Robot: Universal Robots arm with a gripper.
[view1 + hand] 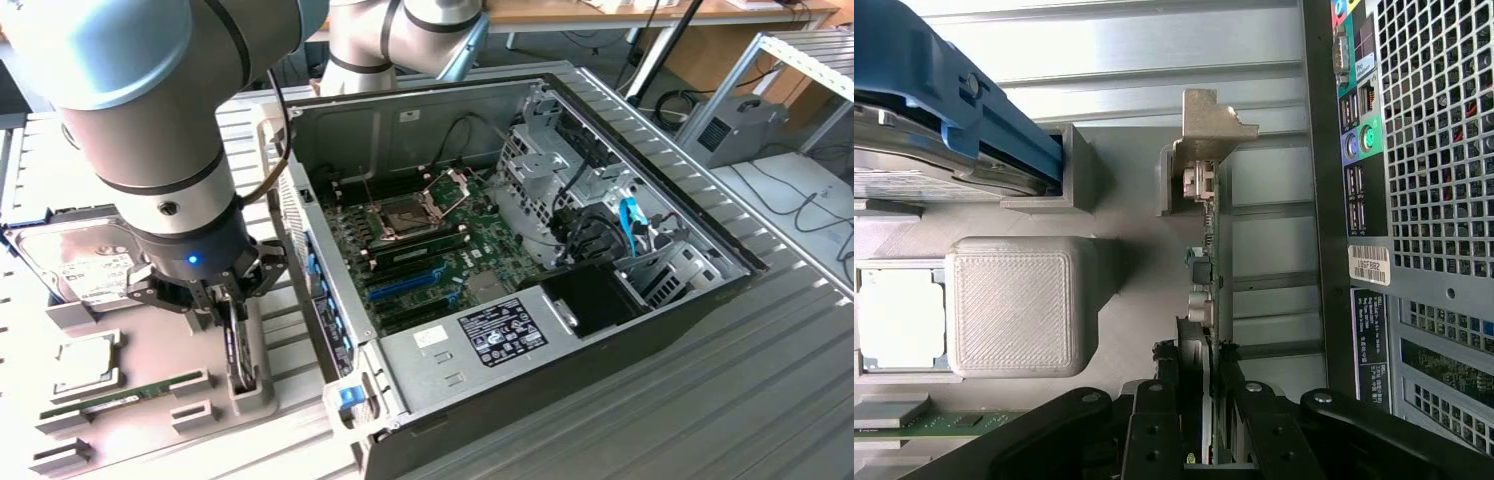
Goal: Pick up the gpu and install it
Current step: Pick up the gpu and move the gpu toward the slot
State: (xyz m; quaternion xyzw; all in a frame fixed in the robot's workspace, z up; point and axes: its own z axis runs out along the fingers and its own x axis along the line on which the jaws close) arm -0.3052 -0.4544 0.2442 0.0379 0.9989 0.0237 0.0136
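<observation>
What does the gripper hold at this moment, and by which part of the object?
The fingers grip the gpu by its upper long edge, not at the metal bracket; it stands on edge in its grey holder.

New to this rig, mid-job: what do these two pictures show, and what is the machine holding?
The exterior view looks down on a grey robot arm beside an open black computer case. The wrist view comes from a camera on the arm, looking past its black hand. On a grey holder tray sit a silver hard drive, a square processor chip and a green memory stick. The hand is closed on a thin dark graphics card with a silver end bracket, standing on edge in the tray.
</observation>
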